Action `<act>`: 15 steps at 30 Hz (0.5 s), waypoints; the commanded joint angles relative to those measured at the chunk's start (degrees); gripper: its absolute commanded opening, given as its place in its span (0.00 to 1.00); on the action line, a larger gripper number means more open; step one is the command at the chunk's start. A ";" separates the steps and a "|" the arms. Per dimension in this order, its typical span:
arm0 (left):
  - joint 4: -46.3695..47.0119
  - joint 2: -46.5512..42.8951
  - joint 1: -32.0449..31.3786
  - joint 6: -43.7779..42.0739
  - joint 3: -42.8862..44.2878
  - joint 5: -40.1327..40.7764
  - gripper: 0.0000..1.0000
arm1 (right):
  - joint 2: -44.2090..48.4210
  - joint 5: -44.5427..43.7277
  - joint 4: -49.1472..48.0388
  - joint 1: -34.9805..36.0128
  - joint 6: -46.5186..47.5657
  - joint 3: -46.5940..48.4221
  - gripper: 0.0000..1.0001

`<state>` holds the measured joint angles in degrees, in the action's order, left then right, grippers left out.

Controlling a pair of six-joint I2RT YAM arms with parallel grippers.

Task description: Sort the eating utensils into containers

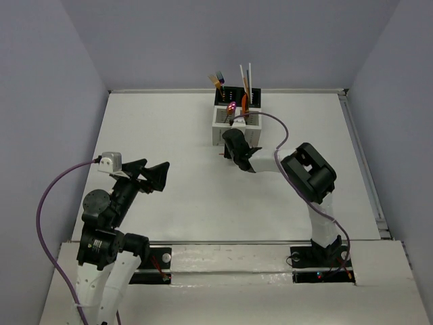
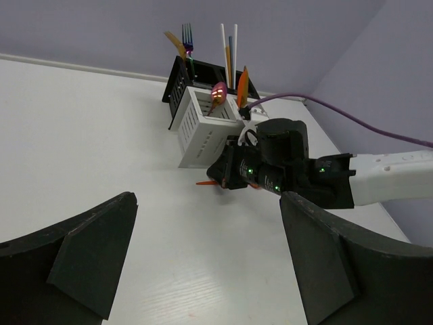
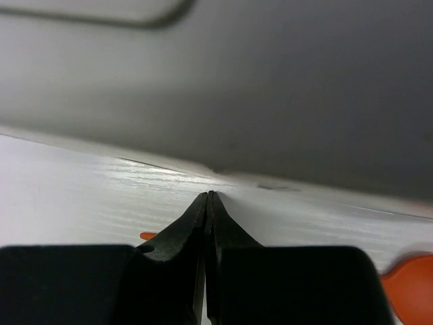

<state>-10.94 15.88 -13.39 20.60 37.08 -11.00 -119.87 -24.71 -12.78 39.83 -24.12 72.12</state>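
The containers [image 1: 223, 126], a white and black four-compartment caddy [image 2: 199, 132], stand at the back of the table. Forks [image 1: 218, 79], white sticks [image 1: 245, 76] and an orange spoon [image 1: 244, 103] stick up from them. My right gripper [image 1: 229, 145] is shut, low on the table just in front of the caddy; its fingertips [image 3: 203, 203] meet with nothing visible between them. An orange utensil [image 2: 205, 183] lies crosswise under those fingers, its ends [image 3: 147, 235] showing on both sides. My left gripper [image 1: 157, 164] hangs open above the table's left half, holding nothing [image 2: 208, 198].
A purple cable [image 1: 267, 118] loops from the right wrist past the caddy; another [image 1: 51, 196] runs along the left arm. Walls close in the table on the left, back and right. The right arm's elbow [image 1: 310, 172] stands right of centre.
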 commanded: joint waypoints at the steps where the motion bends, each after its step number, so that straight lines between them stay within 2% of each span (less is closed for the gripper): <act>1: 3.03 0.12 0.20 -0.91 -0.52 -1.04 0.99 | -0.01 3.17 -1.64 1.56 0.65 -0.66 0.07; 5: 3.03 -0.06 0.20 -0.83 -0.52 -0.95 0.99 | 4.55 3.96 -2.08 4.45 2.06 -5.57 0.07; 7: 2.94 -0.32 0.20 -0.91 -0.52 -0.95 0.99 | 7.97 7.64 -1.29 5.07 2.41 -8.82 0.07; 15: 2.94 -0.59 0.20 -0.82 -0.52 -0.69 0.99 | 19.05 8.45 6.97 5.08 3.20 -16.39 0.07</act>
<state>-10.94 15.88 -13.39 20.60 37.08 -11.00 -106.72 -17.08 -9.32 45.25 -22.28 57.84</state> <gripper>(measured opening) 0.989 0.070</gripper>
